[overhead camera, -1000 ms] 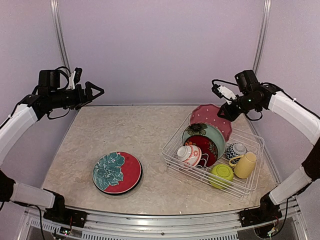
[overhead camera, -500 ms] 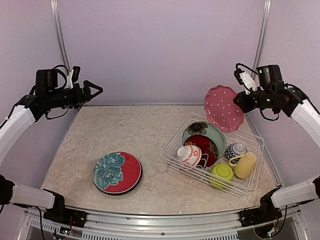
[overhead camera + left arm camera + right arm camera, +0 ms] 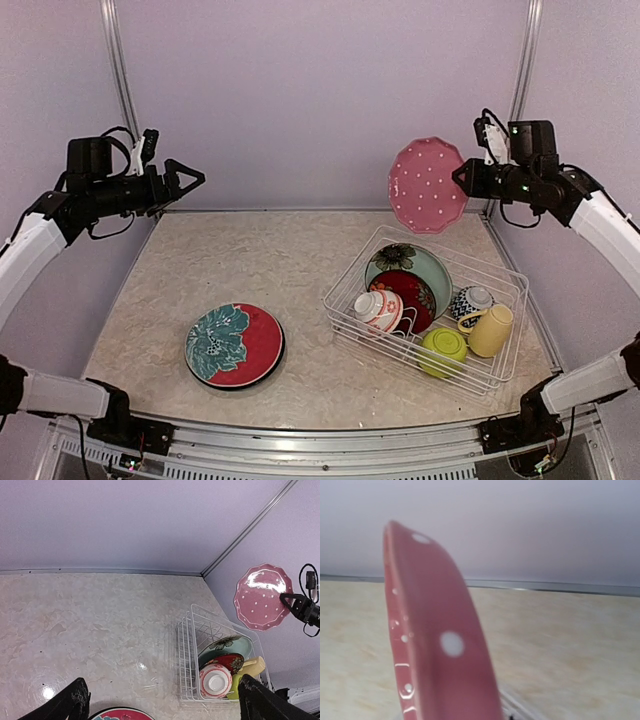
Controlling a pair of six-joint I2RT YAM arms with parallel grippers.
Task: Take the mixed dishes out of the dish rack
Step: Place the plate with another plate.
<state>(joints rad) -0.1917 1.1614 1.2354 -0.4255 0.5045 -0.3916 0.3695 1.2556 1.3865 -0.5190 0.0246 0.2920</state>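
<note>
Plate, upper right: pink white-dotted scalloped ceramic plate [image 3: 428, 186] edge-clamped in right jaws.
Likely stiff, slick, breakable; rim hold suits; left jaws spread, empty.

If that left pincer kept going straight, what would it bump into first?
Nothing nearby: the left pincer points across open air. It probably meets the table before the dish rack, though depth is unclear.

This looks like a robotics lab booth. Plain lilac panel walls [image 3: 320, 100] and silver metal corner posts [image 3: 119, 80] box in a beige marble-patterned tabletop [image 3: 260, 260].
</note>
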